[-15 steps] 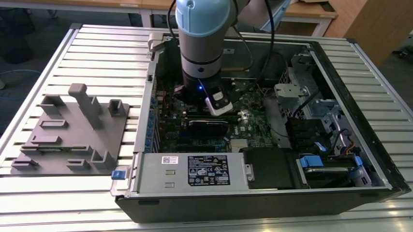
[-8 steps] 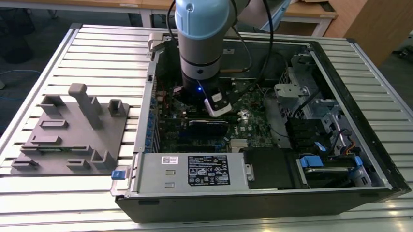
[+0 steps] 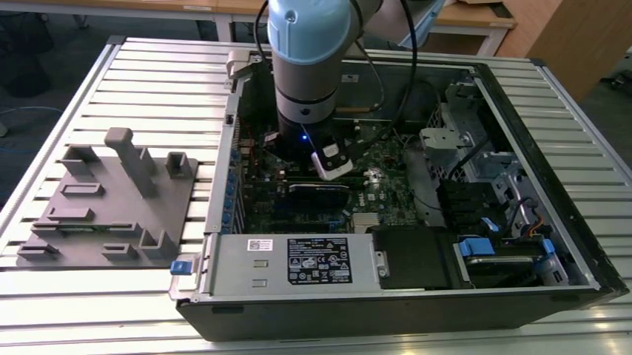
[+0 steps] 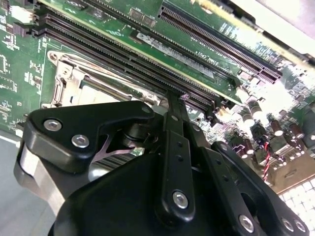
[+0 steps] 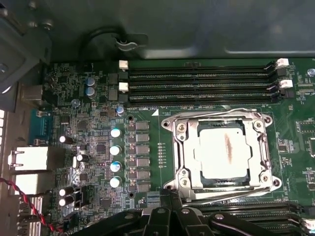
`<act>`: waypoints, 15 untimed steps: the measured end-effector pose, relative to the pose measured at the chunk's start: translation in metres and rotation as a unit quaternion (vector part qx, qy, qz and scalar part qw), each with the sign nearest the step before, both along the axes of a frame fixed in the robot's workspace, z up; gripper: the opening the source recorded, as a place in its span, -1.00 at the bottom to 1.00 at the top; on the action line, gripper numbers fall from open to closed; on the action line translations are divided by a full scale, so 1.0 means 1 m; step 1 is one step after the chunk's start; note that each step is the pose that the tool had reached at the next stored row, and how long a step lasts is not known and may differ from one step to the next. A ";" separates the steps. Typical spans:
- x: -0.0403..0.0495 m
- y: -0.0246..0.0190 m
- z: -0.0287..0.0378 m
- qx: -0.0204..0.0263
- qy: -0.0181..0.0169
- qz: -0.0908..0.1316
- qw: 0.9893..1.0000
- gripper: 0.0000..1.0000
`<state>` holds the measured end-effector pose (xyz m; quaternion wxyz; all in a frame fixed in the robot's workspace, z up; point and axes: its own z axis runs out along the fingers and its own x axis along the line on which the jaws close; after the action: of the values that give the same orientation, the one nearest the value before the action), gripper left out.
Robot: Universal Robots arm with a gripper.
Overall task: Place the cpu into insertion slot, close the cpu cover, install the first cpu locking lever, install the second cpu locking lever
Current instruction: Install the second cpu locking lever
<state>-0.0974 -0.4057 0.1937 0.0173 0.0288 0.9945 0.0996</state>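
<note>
Here we are over the open computer case (image 3: 553,244), lying on its side on the slatted metal worktop (image 3: 148,81), with the robot arm (image 3: 308,66) reaching straight down into it. In the exterior view the arm's lower end sits just above the green circuit board (image 3: 296,203), a small blue light glowing on it.

The first wrist view looks down on the board: the insertion slot (image 5: 179,162) is right there with its metal rim, and the cpu (image 5: 224,152) lies inside it, pale face up with a brownish streak down its middle. The cpu cover (image 5: 183,145) is down around the chip, framing it. Long black memory slots (image 5: 197,83) run just beside the socket, and a row of round capacitors (image 5: 115,157) stands near its other side.

The claw (image 5: 172,206) hangs just beside the socket's edge, its dark linkage rising toward the frame. In the second wrist view the claw (image 4: 178,96) points at the memory slots next to the socket, and the fingers look drawn close together with nothing between them.

Off to the exterior view's left a grey fixture block (image 3: 109,203) sits on the worktop, just beside the case, and a white-labelled power supply (image 3: 296,262) fills the case's near side
</note>
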 end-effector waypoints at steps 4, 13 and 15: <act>0.0000 0.0000 0.0001 0.000 0.000 0.000 1.000 -0.80; 0.0009 0.0000 0.0091 0.000 0.000 0.000 1.000 -0.80; 0.0010 0.0001 0.0099 0.000 0.000 0.000 1.000 -0.80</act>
<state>-0.0964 -0.4057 0.2036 0.0173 0.0288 0.9944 0.0999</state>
